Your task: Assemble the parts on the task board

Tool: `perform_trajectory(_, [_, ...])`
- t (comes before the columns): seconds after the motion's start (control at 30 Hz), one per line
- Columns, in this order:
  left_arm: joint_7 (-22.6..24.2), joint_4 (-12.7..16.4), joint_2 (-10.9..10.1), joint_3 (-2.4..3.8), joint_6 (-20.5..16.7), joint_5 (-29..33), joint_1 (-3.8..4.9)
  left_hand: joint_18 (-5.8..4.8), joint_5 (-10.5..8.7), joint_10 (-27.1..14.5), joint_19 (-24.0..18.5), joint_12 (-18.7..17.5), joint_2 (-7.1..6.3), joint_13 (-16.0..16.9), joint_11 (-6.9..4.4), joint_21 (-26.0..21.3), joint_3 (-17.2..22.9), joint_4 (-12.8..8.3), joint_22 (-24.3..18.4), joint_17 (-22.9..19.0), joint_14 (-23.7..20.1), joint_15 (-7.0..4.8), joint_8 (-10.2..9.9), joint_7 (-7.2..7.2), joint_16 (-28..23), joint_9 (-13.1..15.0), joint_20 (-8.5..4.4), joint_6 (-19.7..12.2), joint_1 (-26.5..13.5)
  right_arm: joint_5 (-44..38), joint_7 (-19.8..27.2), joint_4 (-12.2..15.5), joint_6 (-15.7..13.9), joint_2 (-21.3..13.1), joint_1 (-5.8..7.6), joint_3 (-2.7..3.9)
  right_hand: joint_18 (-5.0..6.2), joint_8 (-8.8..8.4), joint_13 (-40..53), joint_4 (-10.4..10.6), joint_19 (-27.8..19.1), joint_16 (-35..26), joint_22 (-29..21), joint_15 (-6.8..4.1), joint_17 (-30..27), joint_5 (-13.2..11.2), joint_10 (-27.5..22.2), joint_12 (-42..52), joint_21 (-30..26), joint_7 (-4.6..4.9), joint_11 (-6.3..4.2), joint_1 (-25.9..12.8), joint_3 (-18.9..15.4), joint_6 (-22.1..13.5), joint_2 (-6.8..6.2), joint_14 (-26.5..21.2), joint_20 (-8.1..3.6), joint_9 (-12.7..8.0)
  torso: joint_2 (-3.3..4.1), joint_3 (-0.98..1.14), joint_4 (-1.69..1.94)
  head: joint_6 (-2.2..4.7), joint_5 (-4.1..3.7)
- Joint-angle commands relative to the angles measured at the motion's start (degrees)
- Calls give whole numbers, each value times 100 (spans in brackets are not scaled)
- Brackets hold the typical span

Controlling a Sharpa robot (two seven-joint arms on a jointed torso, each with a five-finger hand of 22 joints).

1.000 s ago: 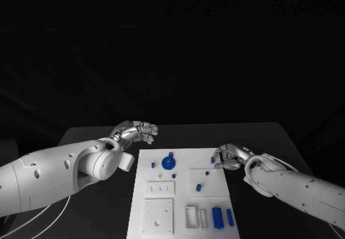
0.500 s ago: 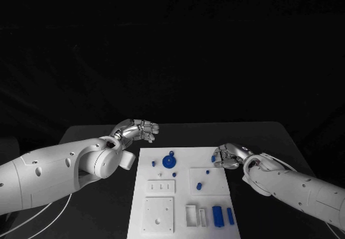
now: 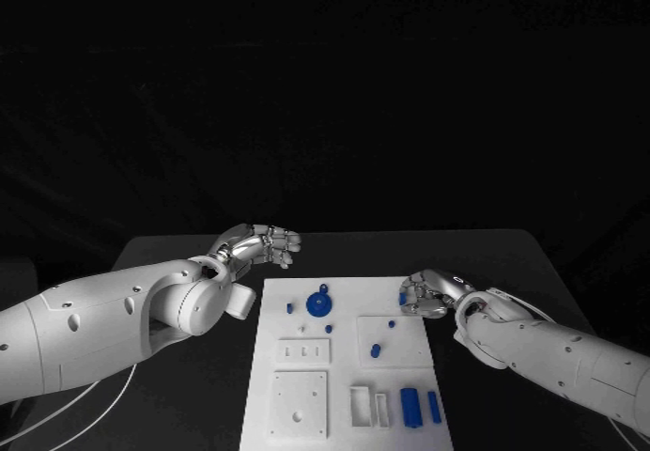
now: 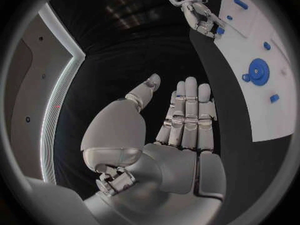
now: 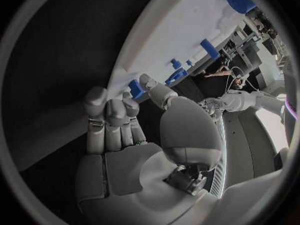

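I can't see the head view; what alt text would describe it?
A white task board dotted with small blue parts lies on a black table. The silver right hand touches a blue piece at the board's edge; the silver left hand hovers beside it.

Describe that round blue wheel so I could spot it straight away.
Find the white board in the middle of the black table. Near its far end, roughly centred, lies the wheel. It is the only round, flat disc, much wider than the small blue pegs around it.

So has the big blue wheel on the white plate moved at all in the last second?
No. The blue wheel sits at the same spot on the task board, near its far edge, with the small blue parts around it unchanged.
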Motion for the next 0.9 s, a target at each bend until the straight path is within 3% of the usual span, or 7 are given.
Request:
perform_trajectory(0.03, [53,16,7,4,88,-19,3,115,12,32,-39,-33,16,11,15,32,34,-11,89,9,-33,-2,-33,22,26,8,10,-14,-44,-86,-14,5,26,12,-4,0,665,22,-8,8,-6,-30,96,-39,8,-37,-40,33,38,44,-79,24,35,363,20,8,11,6,-3,1,-3,-4,7])
perform_trajectory(0.57, [43,25,0,4,97,-25,3,115,11,32,-40,-36,15,14,16,33,34,-11,88,9,-34,-1,-34,22,26,9,10,-15,-44,-119,-23,21,-34,32,-4,1,665,52,-15,52,-3,-36,97,-62,20,-52,-24,35,47,19,-103,20,136,436,59,14,10,13,-1,1,0,-10,22])
perform_trajectory(0.67, [42,26,-1,4,96,-25,3,115,11,32,-40,-36,16,14,16,33,34,-11,88,9,-34,-1,-35,22,26,9,10,-15,-44,-141,-24,24,-64,32,-4,1,665,158,-17,107,1,-34,97,-99,28,-69,-4,42,52,-30,-150,66,264,628,141,17,5,61,-2,3,-6,-11,30])
perform_trajectory(0.9, [41,29,-2,4,99,-26,3,115,11,32,-40,-38,17,15,16,34,34,-10,88,9,-34,-1,-35,23,25,9,10,-15,-45,-188,-41,28,-101,37,-4,1,665,230,-25,177,6,-35,103,-159,47,-74,21,41,75,-92,-207,77,440,746,179,17,1,109,-2,4,-7,-13,31])
